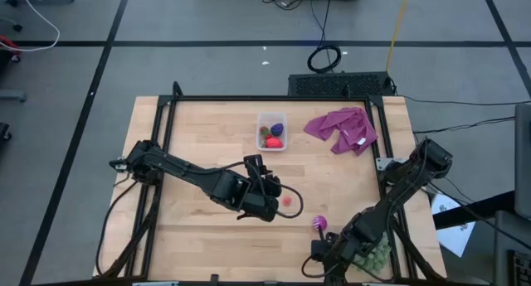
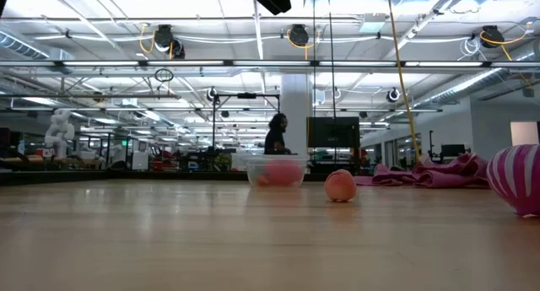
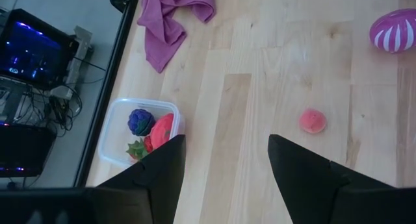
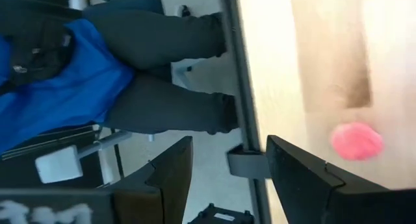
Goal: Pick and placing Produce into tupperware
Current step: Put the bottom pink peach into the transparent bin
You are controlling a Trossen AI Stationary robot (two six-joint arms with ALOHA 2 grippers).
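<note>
Tupperware (image 1: 271,130) left of cloth (image 1: 342,128); loose produce piece (image 1: 289,200) nearer the table's front edge.

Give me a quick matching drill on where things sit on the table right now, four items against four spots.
Items:
1. pink piece
2. striped ball
3. purple cloth
4. tupperware

Places:
A. far side, holding several produce pieces
B. bare wood, just beside the left end effector
C. far right corner area
D. near the right end effector

Pairs: 1-B, 2-D, 3-C, 4-A

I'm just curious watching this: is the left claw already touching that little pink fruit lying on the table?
Apart. In the left wrist view, bare wood lies between the left gripper, its fingers open and empty, and the pink fruit; the high view shows that gap too.
</note>
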